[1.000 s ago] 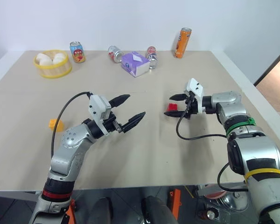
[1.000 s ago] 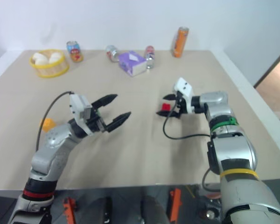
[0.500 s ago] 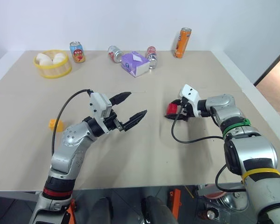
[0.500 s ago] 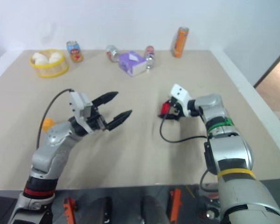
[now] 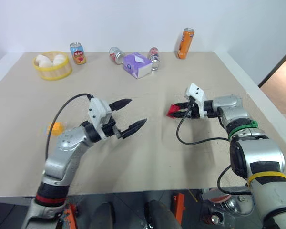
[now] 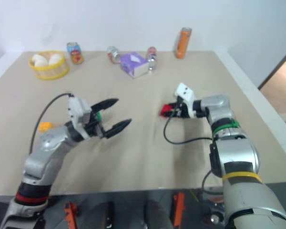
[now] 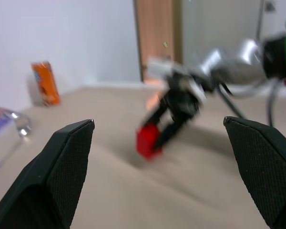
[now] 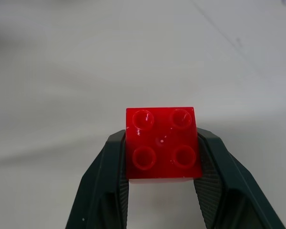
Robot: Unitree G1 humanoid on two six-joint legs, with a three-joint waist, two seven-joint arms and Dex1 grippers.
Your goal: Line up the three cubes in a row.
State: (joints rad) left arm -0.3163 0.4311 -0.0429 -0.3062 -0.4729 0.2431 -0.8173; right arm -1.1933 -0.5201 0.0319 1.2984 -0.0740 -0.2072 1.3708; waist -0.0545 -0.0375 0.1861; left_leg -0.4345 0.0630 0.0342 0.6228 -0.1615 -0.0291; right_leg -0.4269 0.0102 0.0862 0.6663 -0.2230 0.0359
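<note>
A beige table (image 5: 148, 157) carries a yellow basket (image 5: 52, 67) far left, cans (image 5: 77, 53) and a purple box (image 5: 137, 65) along the far edge, an orange cube (image 5: 55, 128) at left.

Silver metal arms with black textured two-finger grippers, left (image 5: 126, 116), right (image 5: 177, 111); white wrist camera modules; black cables; green, yellow, red bands.

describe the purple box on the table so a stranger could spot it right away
Look along the far edge of the tan table, where four drink cans are. The purple box sits between two toppled silver cans. It is the only purple-and-white, boxy thing there.
</note>
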